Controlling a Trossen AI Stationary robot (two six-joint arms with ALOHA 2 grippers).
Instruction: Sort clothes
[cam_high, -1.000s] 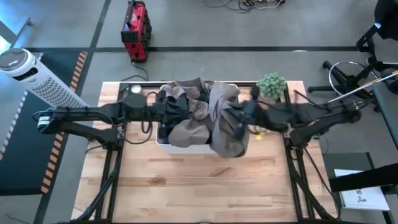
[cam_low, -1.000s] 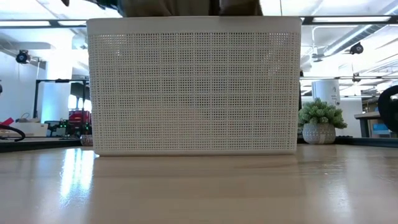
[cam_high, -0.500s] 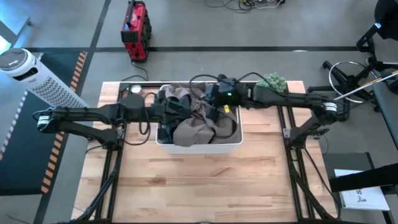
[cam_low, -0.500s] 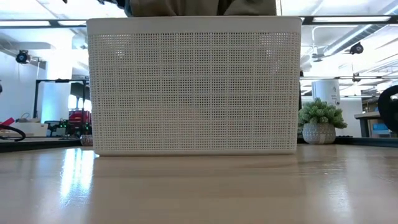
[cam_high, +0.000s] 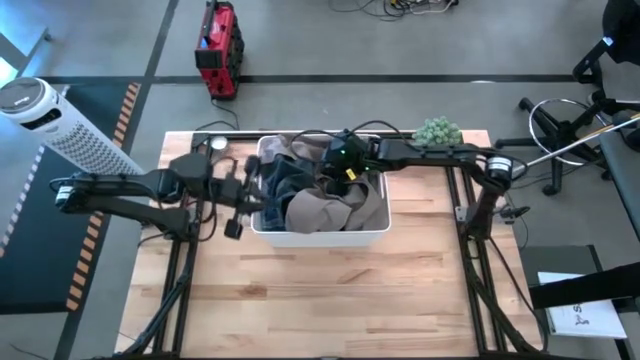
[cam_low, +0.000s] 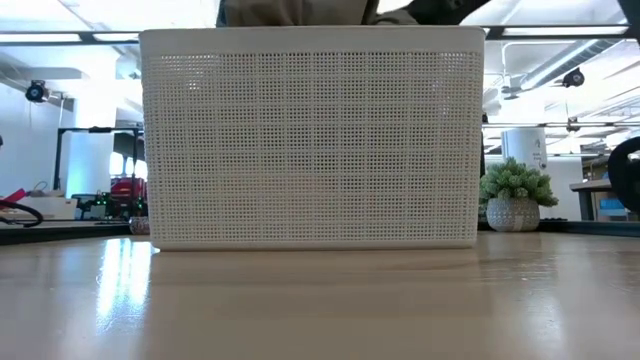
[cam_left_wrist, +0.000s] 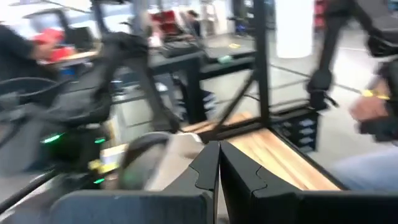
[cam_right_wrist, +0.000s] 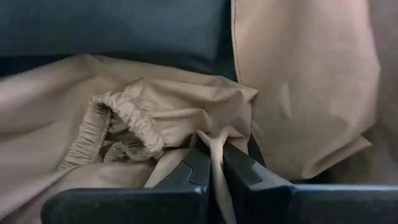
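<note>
Right wrist view, pincer (cam_right_wrist: 214, 163) pinching taupe garment (cam_right_wrist: 298, 87)

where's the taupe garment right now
In the high view the taupe garment is piled in the right half of the white perforated plastic bin at the table's far middle, beside dark clothes. The right gripper is shut on a fold of it.

A robotics lab or workshop is showing here. A wooden table (cam_high: 330, 290) on a metal frame is standing on grey concrete floor, with a red equipment case (cam_high: 217, 36) and white tower fan (cam_high: 45, 115) sitting nearby. Ceiling light strips (cam_low: 60, 36) are glowing over workbenches behind.
</note>
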